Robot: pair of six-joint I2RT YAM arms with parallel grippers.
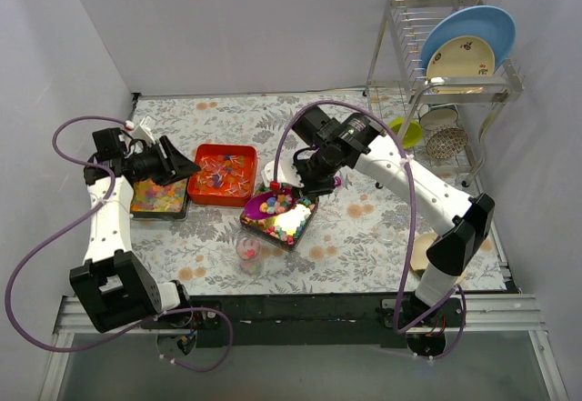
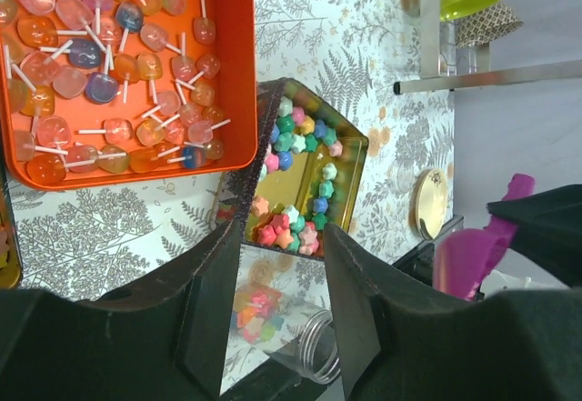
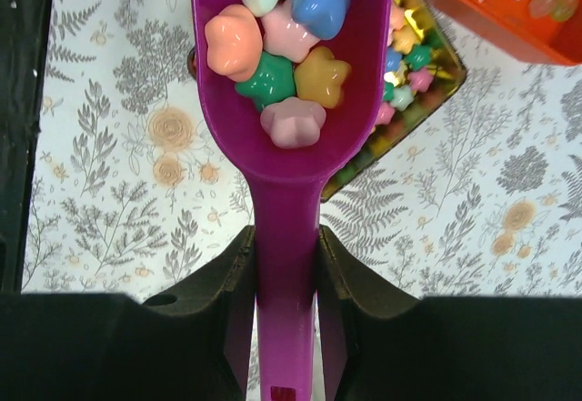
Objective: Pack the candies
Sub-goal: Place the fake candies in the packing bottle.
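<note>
Purple scoop (image 3: 289, 183) of candies (image 3: 265, 78) clamped in right hand (image 3: 286, 237), bowl pointing away; left hand (image 2: 282, 237) released.

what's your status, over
Right hand shut on scoop handle, scoop loaded with star candies above the gold tray. Left hand open, empty, hovering. Jar near the front holds a few candies; path to it looks clear.

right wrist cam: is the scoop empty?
No, the purple scoop gripped by the right end effector carries several star-shaped candies.
</note>
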